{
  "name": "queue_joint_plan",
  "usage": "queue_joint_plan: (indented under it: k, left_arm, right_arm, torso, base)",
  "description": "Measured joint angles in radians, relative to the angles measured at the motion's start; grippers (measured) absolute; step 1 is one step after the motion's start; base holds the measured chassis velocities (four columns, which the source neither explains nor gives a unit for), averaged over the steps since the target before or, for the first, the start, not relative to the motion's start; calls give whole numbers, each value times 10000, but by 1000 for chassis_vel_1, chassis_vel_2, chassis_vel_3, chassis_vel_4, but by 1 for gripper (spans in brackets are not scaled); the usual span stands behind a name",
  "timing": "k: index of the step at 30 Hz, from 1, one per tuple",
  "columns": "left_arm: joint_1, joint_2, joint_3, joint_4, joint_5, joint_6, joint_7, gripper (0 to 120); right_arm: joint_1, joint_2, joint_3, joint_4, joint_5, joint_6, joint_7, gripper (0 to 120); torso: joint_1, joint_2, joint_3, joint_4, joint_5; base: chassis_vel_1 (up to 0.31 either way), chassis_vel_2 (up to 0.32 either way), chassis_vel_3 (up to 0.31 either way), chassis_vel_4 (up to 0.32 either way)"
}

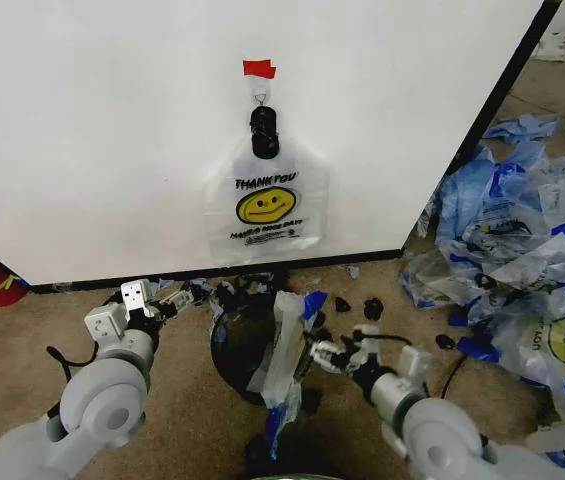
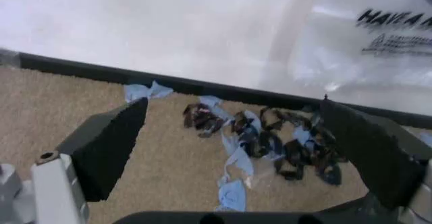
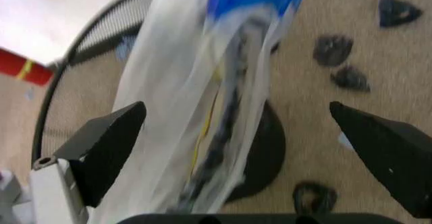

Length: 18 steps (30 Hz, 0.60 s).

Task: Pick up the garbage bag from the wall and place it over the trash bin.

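The right gripper (image 1: 324, 355), fingers spread wide and gripping nothing, sits low over the carpet just beside a crumpled whitish bag (image 1: 282, 350) with blue handles that is draped across the rim of the trash bin (image 1: 234, 345). The left gripper (image 1: 177, 298), likewise open and empty, reaches toward the black baseboard (image 2: 202, 87), where torn blue and black scraps (image 2: 270, 143) litter the floor. Above them, a garbage bag (image 1: 267, 205) printed with a smiley face and "THANK YOU" hangs flat against the wall (image 1: 92, 120), clipped below a small hook (image 1: 260, 97) and a strip of red tape (image 1: 259, 69). The film looks feather-light, limp and slippery, likely to bunch or tear; the gathered neck near the clip seems the surest hold. Both arms extend forward and down, elbows low, flanking the bin.
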Motion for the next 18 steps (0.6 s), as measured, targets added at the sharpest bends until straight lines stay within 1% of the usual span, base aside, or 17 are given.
queue_joint_plan:
  k: [5, 10, 15, 18]
  left_arm:
    - [164, -150, 11, 77, 245, 17, -6, 100]
    - [169, -247, 123, 145, 315, 23, -5, 100]
    - [128, -301, 276, 204, 331, 25, -2, 100]
    - [122, -326, 379, 215, 359, 25, -2, 100]
  right_arm:
    - [-154, 0, -286, 84, -503, -40, 205, 100]
    - [-372, -8, -174, 262, -750, -23, 274, 100]
    - [-616, 20, -28, 435, -973, -100, 641, 100]
    - [-692, 123, -1, 297, -1215, -164, 909, 100]
  torso:
    - [0, 0, 0, 0, 3]
    - [0, 0, 0, 0, 2]
    - [0, 0, 0, 0, 2]
    - [0, 0, 0, 0, 2]
  base:
    - [0, 0, 0, 0]
    - [0, 0, 0, 0]
    - [0, 0, 0, 0]
    - [0, 0, 0, 0]
